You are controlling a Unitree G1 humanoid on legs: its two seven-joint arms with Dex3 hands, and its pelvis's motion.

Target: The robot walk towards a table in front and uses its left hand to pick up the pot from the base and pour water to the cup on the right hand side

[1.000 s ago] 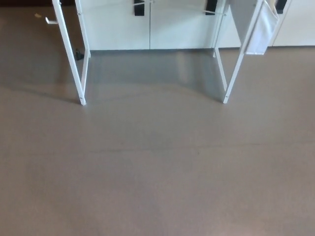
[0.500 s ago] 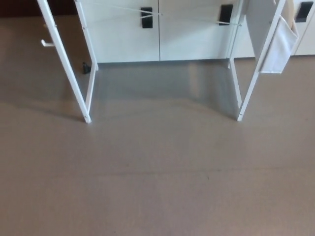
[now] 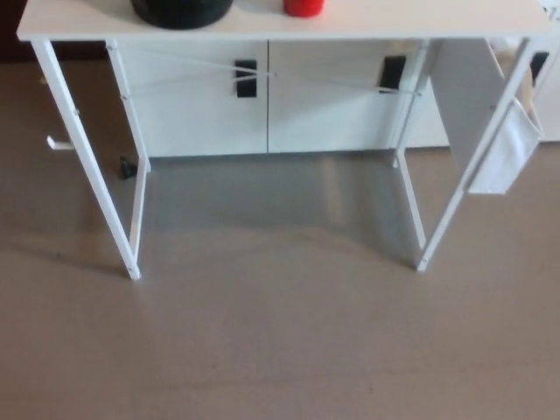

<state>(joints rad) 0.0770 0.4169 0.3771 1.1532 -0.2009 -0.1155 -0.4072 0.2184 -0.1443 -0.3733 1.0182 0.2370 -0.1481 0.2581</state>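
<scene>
Head view: white table [image 3: 367, 19] edge above bare grey floor [image 3: 280, 341].

Matt white table [image 3: 420, 19] top on thin painted legs, probably metal; smooth, faintly glossy floor [image 3: 280, 350]

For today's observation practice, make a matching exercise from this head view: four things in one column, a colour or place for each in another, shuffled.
Things:
1. table top
2. red object
3. black object
4. floor

Descriptions:
A. grey-brown, in front of the table
B. on the table, right of the black thing
C. white
D. on the table, towards its left

Pairs: 1-C, 2-B, 3-D, 4-A. No robot hand shows.
</scene>
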